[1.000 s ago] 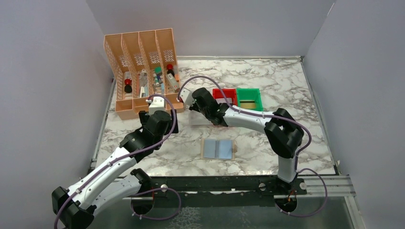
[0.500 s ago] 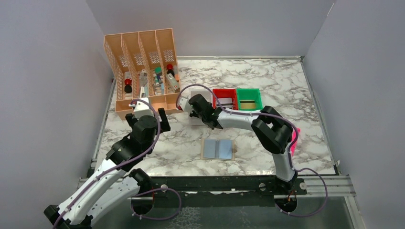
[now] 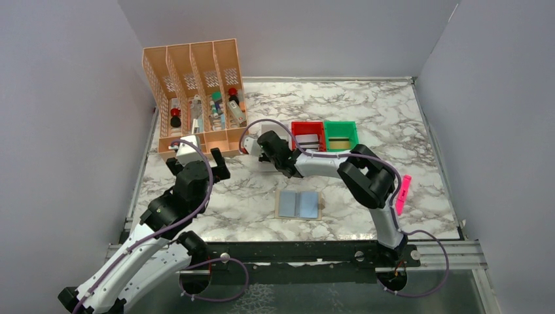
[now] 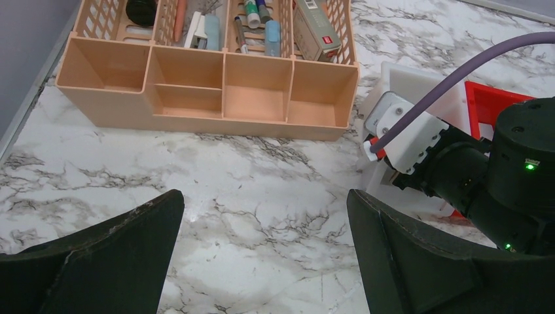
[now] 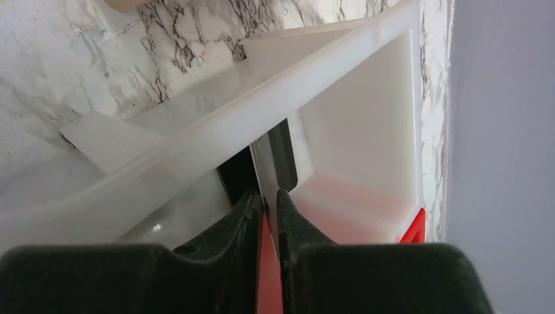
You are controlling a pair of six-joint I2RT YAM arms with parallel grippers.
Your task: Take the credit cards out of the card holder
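The card holder [image 3: 299, 205] lies open and flat on the marble, two blue-grey panels with a tan border, and no card shows on it. My right gripper [image 3: 268, 156] is at the white bin [image 3: 269, 129], starting to open around a thin dark card [image 5: 281, 157] edge-on over the bin's floor [image 5: 353, 131]. A silver-grey card [image 3: 309, 139] lies in the red bin. A gold-and-dark striped card [image 3: 339, 142] lies in the green bin. My left gripper [image 3: 196, 161] is open and empty over bare marble [image 4: 265, 255], left of the white bin.
The orange slotted organizer [image 3: 196, 98] with pens and small items stands at the back left, close ahead of my left gripper [image 4: 209, 85]. The red bin [image 3: 307, 125] and green bin [image 3: 341, 126] sit right of the white one. A pink marker [image 3: 400, 194] lies at the right.
My left arm has risen and moved slightly to the left. My right gripper has moved down at the white bin, and its elbow has swung, uncovering the pink marker.
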